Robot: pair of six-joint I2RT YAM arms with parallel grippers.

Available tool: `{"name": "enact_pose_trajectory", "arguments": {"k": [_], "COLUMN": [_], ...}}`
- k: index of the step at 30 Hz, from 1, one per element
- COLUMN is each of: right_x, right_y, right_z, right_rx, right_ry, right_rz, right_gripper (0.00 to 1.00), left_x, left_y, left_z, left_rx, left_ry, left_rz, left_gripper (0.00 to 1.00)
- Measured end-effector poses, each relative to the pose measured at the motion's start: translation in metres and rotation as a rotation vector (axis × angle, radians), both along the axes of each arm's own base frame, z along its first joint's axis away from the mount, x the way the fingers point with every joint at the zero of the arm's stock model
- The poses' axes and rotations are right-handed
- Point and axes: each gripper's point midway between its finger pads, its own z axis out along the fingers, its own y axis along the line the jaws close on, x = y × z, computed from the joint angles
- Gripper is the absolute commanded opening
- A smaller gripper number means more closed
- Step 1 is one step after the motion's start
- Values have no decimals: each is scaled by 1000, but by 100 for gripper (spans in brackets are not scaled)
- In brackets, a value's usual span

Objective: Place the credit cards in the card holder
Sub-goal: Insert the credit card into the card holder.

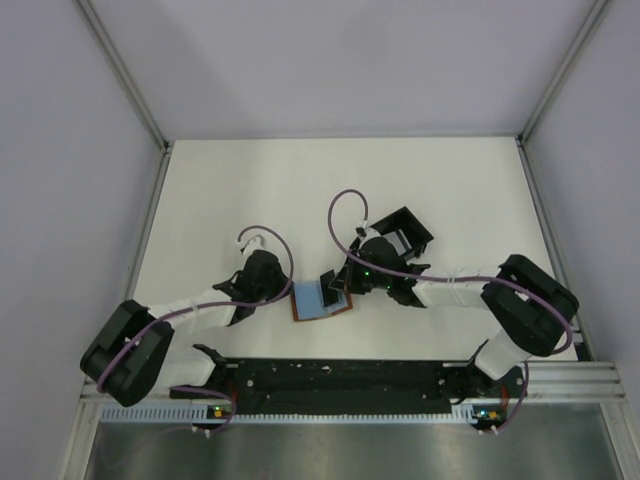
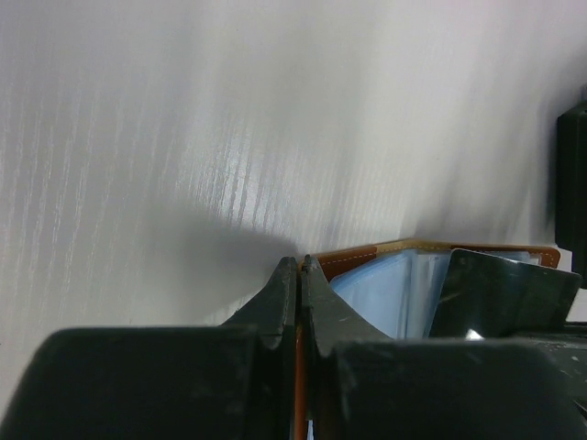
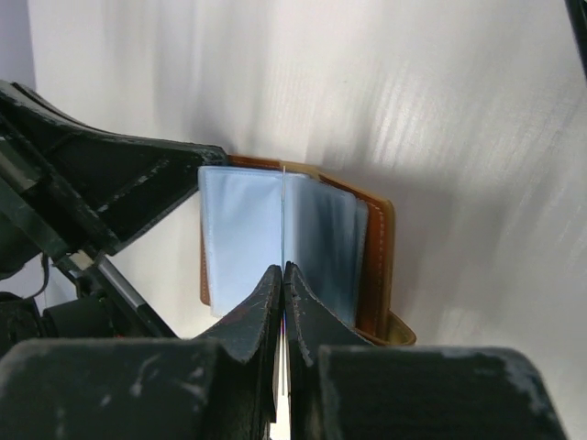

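Left gripper (image 2: pixel 300 268) low, clamped on card holder (image 2: pixel 359 257) cover; right gripper (image 3: pixel 282 271) opposite, pinching a black card

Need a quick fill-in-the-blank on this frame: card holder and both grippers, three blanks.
The card holder lies ___ on the table, with its pale blue sleeves showing.
The left gripper has its jaws shut on the holder's ___ leather edge.
The right gripper pinches a thin sheet that its wrist camera sees ___-on.
Missing words: open; brown; edge.
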Motion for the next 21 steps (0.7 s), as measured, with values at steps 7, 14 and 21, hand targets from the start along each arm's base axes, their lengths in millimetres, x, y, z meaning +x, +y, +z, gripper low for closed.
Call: {"name": "enact_pose_trajectory", "arguments": {"k": [7,14,21], "right_x": [-4,-8,-12], "right_y": [-1,10,14], "right_z": [-25,-27,-28], "right_rx": [-32,14,51], "right_ry": [42,62,92], "right_rz": [13,47,49], "right_gripper": [0,0,0], "left_x": [-1,-1,0], "left_y": [-1,-1,-1], "left_z": [0,0,0], "left_rx": [-3,-4,-6], "left_ry": [2,3,3], "left_rz": [-3,-4,-1], "left_gripper": [0,0,0]}}
